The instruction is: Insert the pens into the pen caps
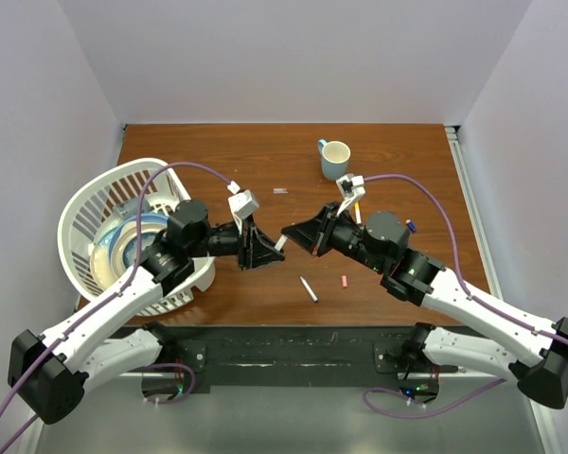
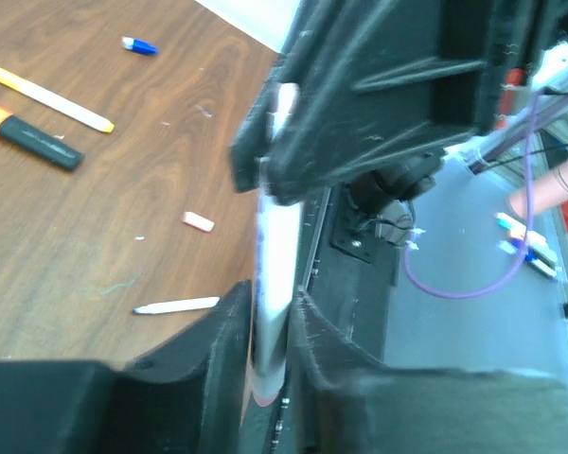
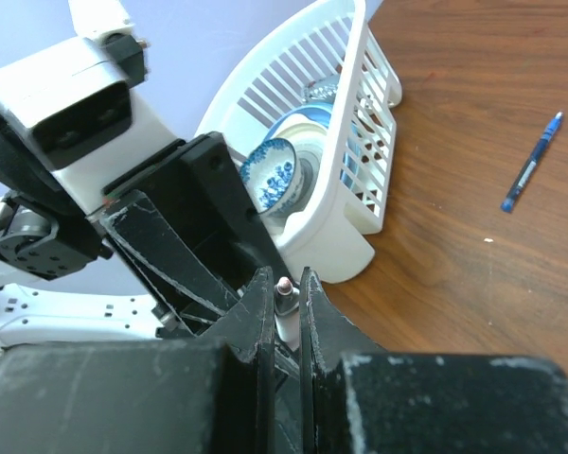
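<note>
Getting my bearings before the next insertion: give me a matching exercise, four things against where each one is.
Things: 1 mug; 2 pink cap; 3 basket; 4 held white pen.
Places: A between the left end effector and the right end effector; B left edge of the table; C far side of the table; D beside the loose white pen.
Pairs: 1-C; 2-D; 3-B; 4-A.

No lettering, brand, number or sign was legible anywhere. The white pen (image 2: 273, 246), the black highlighter (image 2: 40, 142), the mug (image 1: 335, 158) at twelve o'clock and the basket (image 1: 85, 203) at nine showed none.
</note>
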Robot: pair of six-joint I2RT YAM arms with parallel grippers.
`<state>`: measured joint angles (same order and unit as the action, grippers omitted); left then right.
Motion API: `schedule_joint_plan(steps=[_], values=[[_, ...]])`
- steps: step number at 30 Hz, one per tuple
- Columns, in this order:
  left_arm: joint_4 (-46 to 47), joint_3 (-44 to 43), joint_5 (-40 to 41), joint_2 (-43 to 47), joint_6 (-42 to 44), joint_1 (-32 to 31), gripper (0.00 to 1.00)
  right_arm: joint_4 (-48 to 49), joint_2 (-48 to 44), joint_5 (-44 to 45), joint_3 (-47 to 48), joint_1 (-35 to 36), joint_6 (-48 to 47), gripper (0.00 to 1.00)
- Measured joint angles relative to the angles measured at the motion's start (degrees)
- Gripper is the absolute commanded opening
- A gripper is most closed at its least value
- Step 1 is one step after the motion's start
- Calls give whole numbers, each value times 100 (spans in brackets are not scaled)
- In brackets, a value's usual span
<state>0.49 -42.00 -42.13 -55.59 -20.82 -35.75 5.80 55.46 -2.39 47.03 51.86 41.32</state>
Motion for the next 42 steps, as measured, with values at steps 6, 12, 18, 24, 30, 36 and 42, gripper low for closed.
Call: schedule_joint_plan(steps=[6,12,18,24,30,36,42], values=[[31,50,-127,2,39,-4,0,-236,2,37,63,-4,20,45],[-544,33,953,186,291,0,0,-1231,-247,435,210,0,2,50],[-1145,11,2474,313,503,2,0,-2507,-669,1318,166,2,149,44],[-1429,-13,3375,767,695,9,0,-3724,-39,2409,81,-151,280,39],[-1447,-11,3727,1167,793,9,0,-3963,887,2243,-365,-1054,282,37],[-1488,-11,3805,1211,807,9,0,-3884,1425,1993,-629,-1163,251,47],[-1491,-9,3814,1233,807,9,0,-3480,1659,1963,-662,-1163,90,48]])
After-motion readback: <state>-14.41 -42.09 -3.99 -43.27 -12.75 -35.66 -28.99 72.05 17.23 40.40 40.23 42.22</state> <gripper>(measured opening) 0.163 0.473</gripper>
